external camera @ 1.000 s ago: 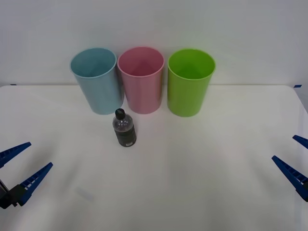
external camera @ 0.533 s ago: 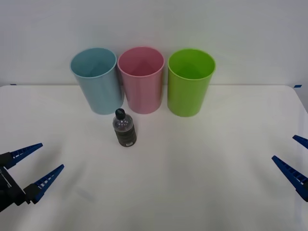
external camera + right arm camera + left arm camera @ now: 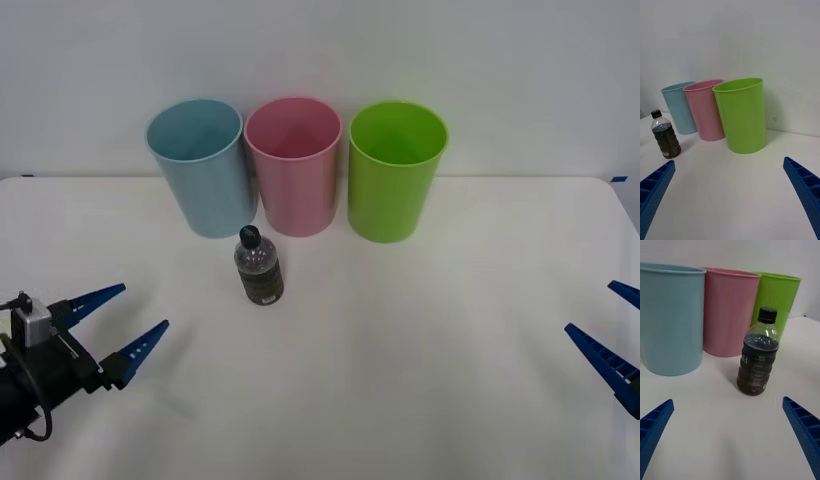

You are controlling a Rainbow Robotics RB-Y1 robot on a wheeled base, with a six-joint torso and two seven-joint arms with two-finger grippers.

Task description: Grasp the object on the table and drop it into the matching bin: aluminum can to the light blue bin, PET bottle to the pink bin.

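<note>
So this looks like the approach step, nothing grabbed yet. The PET bottle [image 3: 259, 266] stands upright on the white bench [image 3: 420, 340], just in front of the gap between the light blue bin [image 3: 200, 168] and the pink bin [image 3: 294, 166], close to both but touching neither as far as I can tell. A lime green bin [image 3: 396, 171] sits on the far side of the pink one.

The left gripper [image 3: 122, 323] hangs low over the bench at the near left, fingers spread wide, pointing toward the bottle with a good stretch of bare bench between them. In its wrist view the bottle sits right of centre between the two blue fingers, so the line-up looks a bit off. The right gripper [image 3: 620, 335] is parked at the right edge, also spread, well away from everything.

Next move, I'd guess: push the left gripper forward until the fingers straddle the bottle's body, then squeeze.

Room-wise, the near side is wide open. The tight spot is behind the bottle, where the bins stand close, so overshooting could bump them. The lift has to clear the pink rim, which is far taller than the bottle.
</note>
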